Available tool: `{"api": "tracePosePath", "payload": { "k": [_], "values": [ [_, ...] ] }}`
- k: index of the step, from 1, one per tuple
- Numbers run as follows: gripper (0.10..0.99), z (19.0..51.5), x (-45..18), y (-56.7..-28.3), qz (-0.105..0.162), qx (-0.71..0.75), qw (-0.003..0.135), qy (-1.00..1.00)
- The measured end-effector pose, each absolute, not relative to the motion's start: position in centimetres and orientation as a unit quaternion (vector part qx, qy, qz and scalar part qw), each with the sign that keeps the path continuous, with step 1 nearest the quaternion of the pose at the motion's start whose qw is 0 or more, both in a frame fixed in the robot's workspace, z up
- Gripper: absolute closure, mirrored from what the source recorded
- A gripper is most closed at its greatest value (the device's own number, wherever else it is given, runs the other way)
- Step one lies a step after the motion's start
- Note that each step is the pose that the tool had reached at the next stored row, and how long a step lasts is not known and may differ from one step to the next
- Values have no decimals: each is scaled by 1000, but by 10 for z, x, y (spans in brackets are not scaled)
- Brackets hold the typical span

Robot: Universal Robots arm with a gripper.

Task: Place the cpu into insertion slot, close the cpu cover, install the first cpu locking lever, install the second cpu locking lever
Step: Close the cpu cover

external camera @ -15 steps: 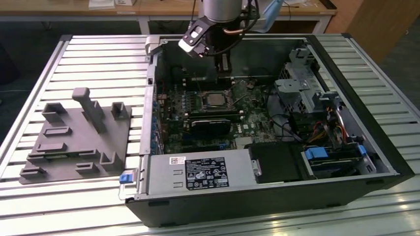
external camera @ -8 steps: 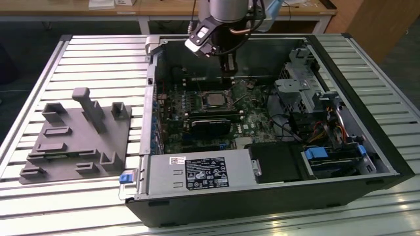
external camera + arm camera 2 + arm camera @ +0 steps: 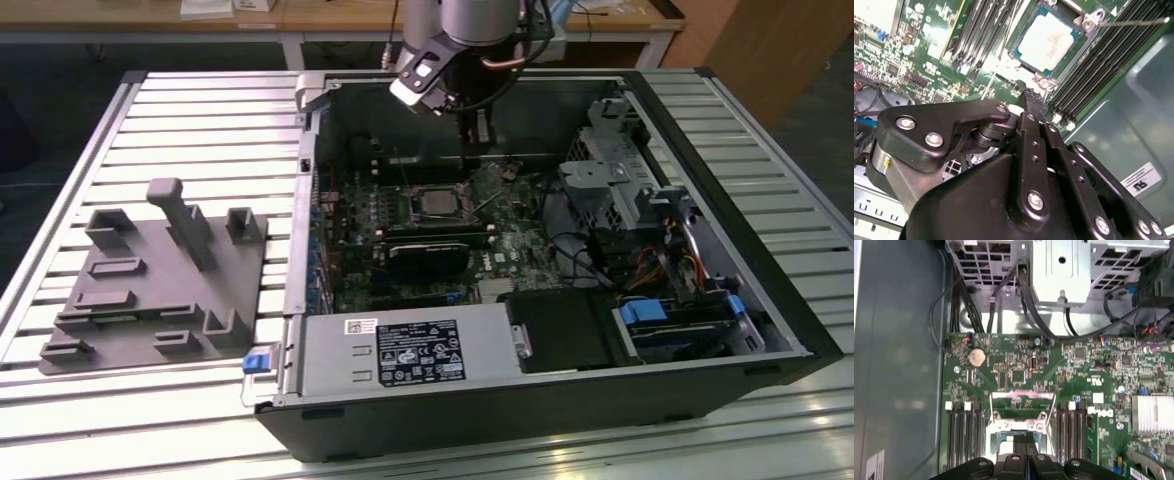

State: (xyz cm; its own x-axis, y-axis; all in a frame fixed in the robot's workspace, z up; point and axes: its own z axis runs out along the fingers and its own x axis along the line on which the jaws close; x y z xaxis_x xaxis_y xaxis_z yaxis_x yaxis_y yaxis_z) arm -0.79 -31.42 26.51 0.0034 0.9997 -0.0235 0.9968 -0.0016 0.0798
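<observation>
The cpu [image 3: 1046,41], a square chip with a dull silver top, lies in the insertion slot [image 3: 434,201] on the green motherboard [image 3: 1014,370]. In the first wrist view the cpu cover [image 3: 1022,395], a thin silvery frame with a square window, appears swung back off the slot. A thin wire lever [image 3: 1134,21] sticks out sideways from the slot's corner. My gripper [image 3: 474,140] hangs inside the case just above the slot's far edge. Both wrist views show its black fingers [image 3: 1030,107] pressed together, with nothing between them. My gripper [image 3: 1026,439] hides part of the slot in the first wrist view.
The open computer case [image 3: 747,330] lies on a slatted metal table [image 3: 200,130]. A black card [image 3: 430,255] sits just in front of the slot, and memory slots [image 3: 961,435] flank it. Drive cages and cables [image 3: 627,190] fill the exterior view's right. A grey fixture [image 3: 154,290] stands beside the case.
</observation>
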Motion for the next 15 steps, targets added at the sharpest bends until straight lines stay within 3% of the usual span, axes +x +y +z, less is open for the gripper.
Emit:
{"api": "tracePosePath", "payload": {
  "k": [15],
  "values": [
    [980, 265, 25, -314, 20, 707, 37, 706]
  ]
}}
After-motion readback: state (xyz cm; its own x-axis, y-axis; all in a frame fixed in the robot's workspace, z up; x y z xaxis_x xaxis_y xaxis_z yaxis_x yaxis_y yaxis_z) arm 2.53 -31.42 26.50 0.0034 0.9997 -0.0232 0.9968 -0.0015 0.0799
